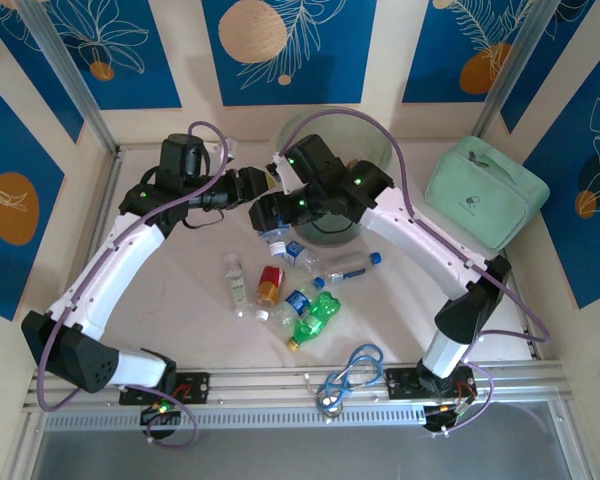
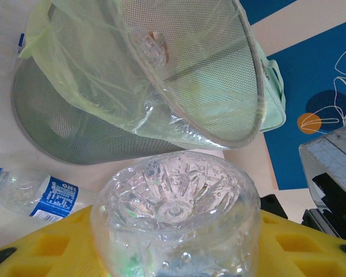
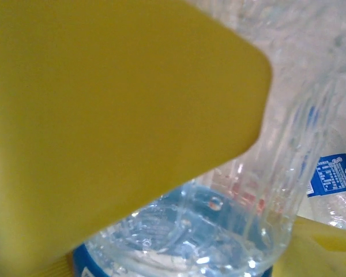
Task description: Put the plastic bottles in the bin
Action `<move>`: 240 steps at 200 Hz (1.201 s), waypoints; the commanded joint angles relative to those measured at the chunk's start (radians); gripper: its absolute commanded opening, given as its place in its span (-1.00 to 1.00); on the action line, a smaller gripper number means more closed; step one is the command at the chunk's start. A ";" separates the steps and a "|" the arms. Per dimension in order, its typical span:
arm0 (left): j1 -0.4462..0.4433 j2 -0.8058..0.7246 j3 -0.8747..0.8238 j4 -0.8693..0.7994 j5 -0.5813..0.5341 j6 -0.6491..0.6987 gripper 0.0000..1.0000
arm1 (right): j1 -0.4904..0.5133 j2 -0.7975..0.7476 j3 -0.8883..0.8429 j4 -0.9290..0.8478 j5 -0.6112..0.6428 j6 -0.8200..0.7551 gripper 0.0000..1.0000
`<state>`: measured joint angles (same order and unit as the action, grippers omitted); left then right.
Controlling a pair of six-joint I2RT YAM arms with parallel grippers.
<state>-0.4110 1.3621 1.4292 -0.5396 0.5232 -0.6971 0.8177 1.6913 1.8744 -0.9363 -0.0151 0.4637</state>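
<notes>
Left gripper clamped on clear bottle, near bin; right gripper astride blue-labelled bottle, grip unclear.

The pale, faintly marbled surface carries the round green bin at the back, a mint-green soft case to its right, crushed plastic bottles clustered mid-surface, and a coiled blue cable near the front edge.

The bin is fine matt grey metal mesh, lined with thin, glossy, wrinkled pale green plastic film. At its 6 o'clock in the left wrist view, the clear bottle is shiny ribbed plastic. The yellow finger pads flanking it look matt. The soft case looks smooth and matt.
</notes>
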 commanded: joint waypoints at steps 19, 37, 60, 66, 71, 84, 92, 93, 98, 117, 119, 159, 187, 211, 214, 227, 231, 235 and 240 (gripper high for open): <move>-0.010 -0.021 0.036 0.022 0.010 0.003 0.02 | 0.008 -0.011 0.014 -0.007 -0.008 -0.002 0.31; -0.009 -0.021 0.035 0.045 0.008 -0.017 0.03 | 0.009 -0.028 0.000 0.008 -0.006 0.004 0.24; -0.009 -0.026 0.035 0.072 -0.003 -0.041 0.50 | 0.009 -0.070 -0.046 0.055 -0.004 0.017 0.22; -0.009 -0.030 0.034 0.080 -0.009 -0.046 0.58 | 0.007 -0.082 -0.061 0.071 -0.007 0.022 0.22; -0.009 -0.034 0.033 0.087 -0.017 -0.050 0.65 | 0.006 -0.093 -0.074 0.084 -0.010 0.026 0.22; -0.010 -0.048 0.034 0.101 -0.027 -0.057 0.85 | -0.003 -0.120 -0.101 0.116 -0.016 0.041 0.20; -0.010 -0.060 0.033 0.111 -0.039 -0.063 0.97 | -0.010 -0.134 -0.113 0.128 -0.016 0.052 0.19; -0.010 -0.060 0.034 0.111 -0.042 -0.063 0.98 | -0.011 -0.136 -0.115 0.130 -0.016 0.053 0.18; -0.009 -0.070 0.034 0.115 -0.056 -0.064 1.00 | -0.019 -0.144 -0.123 0.137 -0.017 0.060 0.17; -0.008 -0.096 0.043 0.110 -0.108 -0.057 1.00 | -0.050 -0.181 -0.151 0.172 -0.032 0.086 0.14; -0.008 -0.098 0.043 0.110 -0.113 -0.057 1.00 | -0.055 -0.185 -0.154 0.177 -0.034 0.089 0.14; -0.008 -0.142 -0.031 0.271 -0.068 -0.171 1.00 | -0.138 -0.262 -0.183 0.266 -0.042 0.173 0.13; -0.009 -0.176 -0.139 0.452 -0.026 -0.259 1.00 | -0.199 -0.269 -0.133 0.280 0.005 0.201 0.13; -0.009 -0.171 -0.166 0.413 -0.033 -0.255 0.96 | -0.296 -0.209 -0.038 0.215 0.019 0.235 0.13; -0.009 -0.171 -0.171 0.408 -0.037 -0.253 0.95 | -0.306 -0.201 -0.032 0.213 0.018 0.238 0.13; -0.010 -0.177 -0.200 0.383 -0.059 -0.252 0.92 | -0.350 -0.168 -0.004 0.206 0.014 0.240 0.13; -0.010 -0.179 -0.211 0.376 -0.068 -0.252 0.91 | -0.362 -0.153 0.007 0.200 0.011 0.239 0.13; -0.009 -0.181 -0.221 0.368 -0.077 -0.252 0.90 | -0.373 -0.140 0.021 0.194 0.010 0.238 0.13; -0.009 -0.184 -0.230 0.354 -0.089 -0.250 0.89 | -0.387 -0.121 0.038 0.184 0.012 0.235 0.13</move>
<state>-0.4114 1.1938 1.2453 -0.1776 0.4656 -0.9340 0.4858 1.4994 1.8481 -0.7086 -0.0139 0.6762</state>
